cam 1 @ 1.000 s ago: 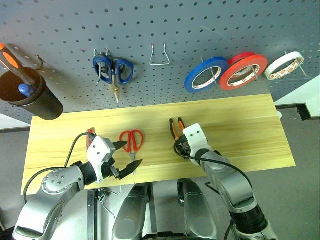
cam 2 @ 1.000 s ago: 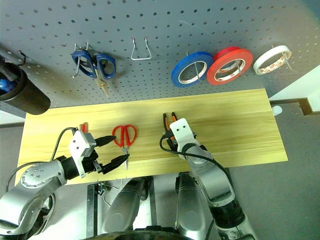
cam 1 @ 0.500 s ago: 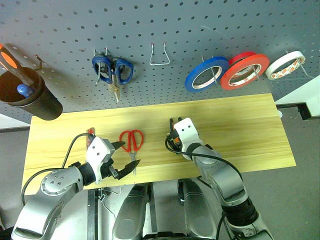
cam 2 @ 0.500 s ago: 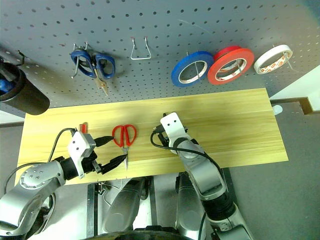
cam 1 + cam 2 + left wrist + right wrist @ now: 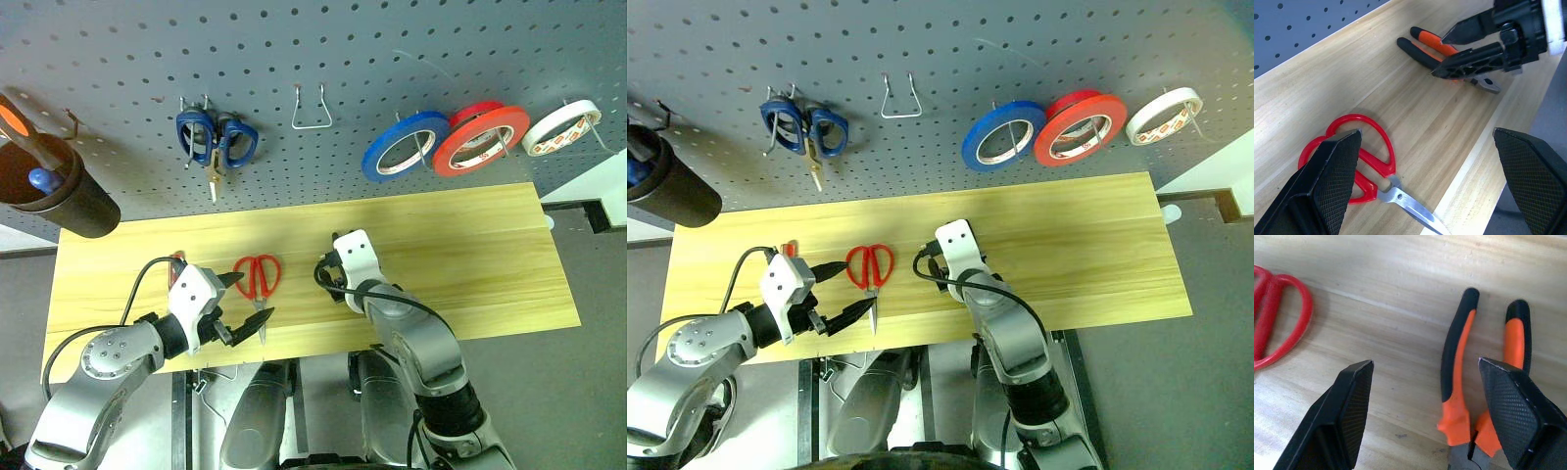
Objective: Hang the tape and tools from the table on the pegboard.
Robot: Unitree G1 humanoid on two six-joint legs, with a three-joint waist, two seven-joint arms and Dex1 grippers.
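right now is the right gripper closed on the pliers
No, the right gripper stands open over the pliers, which lie flat on the table between its fingers, ungripped.

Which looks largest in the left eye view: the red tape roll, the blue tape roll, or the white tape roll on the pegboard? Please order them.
1. The red tape roll looks largest.
2. The blue tape roll looks slightly smaller; the red one overlaps it, so this gap is unsure.
3. The white tape roll is clearly smallest.
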